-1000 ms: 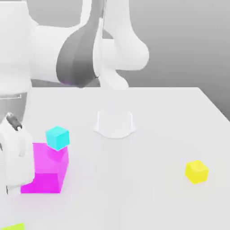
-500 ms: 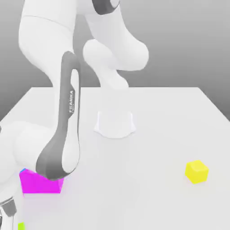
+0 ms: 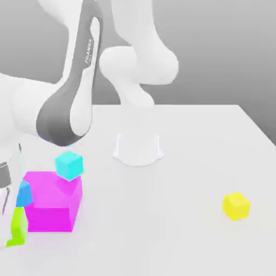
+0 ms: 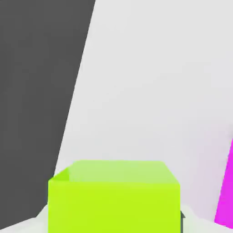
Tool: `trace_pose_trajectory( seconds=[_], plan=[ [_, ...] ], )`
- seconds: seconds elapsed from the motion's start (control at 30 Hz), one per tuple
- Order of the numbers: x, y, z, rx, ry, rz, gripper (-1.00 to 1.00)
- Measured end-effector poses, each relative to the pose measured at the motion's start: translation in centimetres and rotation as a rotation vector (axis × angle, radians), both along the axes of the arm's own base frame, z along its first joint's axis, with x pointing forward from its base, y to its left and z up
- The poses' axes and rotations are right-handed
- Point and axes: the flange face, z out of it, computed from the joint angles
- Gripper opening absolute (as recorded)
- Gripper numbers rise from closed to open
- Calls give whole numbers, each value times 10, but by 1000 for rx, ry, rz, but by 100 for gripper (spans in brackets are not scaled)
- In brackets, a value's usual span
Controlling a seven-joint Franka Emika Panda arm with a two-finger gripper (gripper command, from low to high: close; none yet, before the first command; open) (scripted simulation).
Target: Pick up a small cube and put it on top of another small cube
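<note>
Hand view has the small lime-green cube (image 4: 113, 195) sitting right up close under the camera, so I read the pincer as shut on it, closed as far as the cube lets it. In the exterior view the same green cube (image 3: 18, 226) hangs at the exterior view's left edge, looks lifted off the counter (image 3: 188, 178), just beside the big magenta block (image 3: 52, 204); the pincer (image 3: 16, 215) itself is mostly cropped there, so I can't make out the fingers. A small cyan cube (image 3: 69, 165) sits up and across the magenta block from the pincer, and a little blue cube (image 3: 23, 194) shows right above the green one, touching or nearly so, hard to tell. The yellow cube (image 3: 236, 206) is well apart from the pincer, way across the counter. My take on doing this step well: lift straight up and get properly clear of the magenta block before moving sideways, since a corner clip could twist the cube in the grip. Then keep the wrist level, square it over the target cube, lower slowly, and only let go once it's seated flat.
</note>
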Motion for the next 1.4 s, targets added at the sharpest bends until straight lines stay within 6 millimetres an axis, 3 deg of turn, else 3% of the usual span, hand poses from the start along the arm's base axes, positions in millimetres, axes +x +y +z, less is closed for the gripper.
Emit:
trace_pose_trajectory(
  seconds=[0.3, 0.6, 0.77, 0.97, 1.0, 1.23, 1.4],
  plan=[
    [-92, 7, 51, -10, 3, -179, -100],
    [-183, 32, 70, 4, -11, -357, -100],
    [-226, 49, 64, 22, -24, -449, -100],
    [-231, 51, 8, 23, -26, -462, -100],
    [-232, 52, 2, 23, -26, -462, 100],
    [-232, 52, 2, 24, -25, -462, 100],
    [-231, 51, 47, 24, -24, -462, 100]
  ],
)
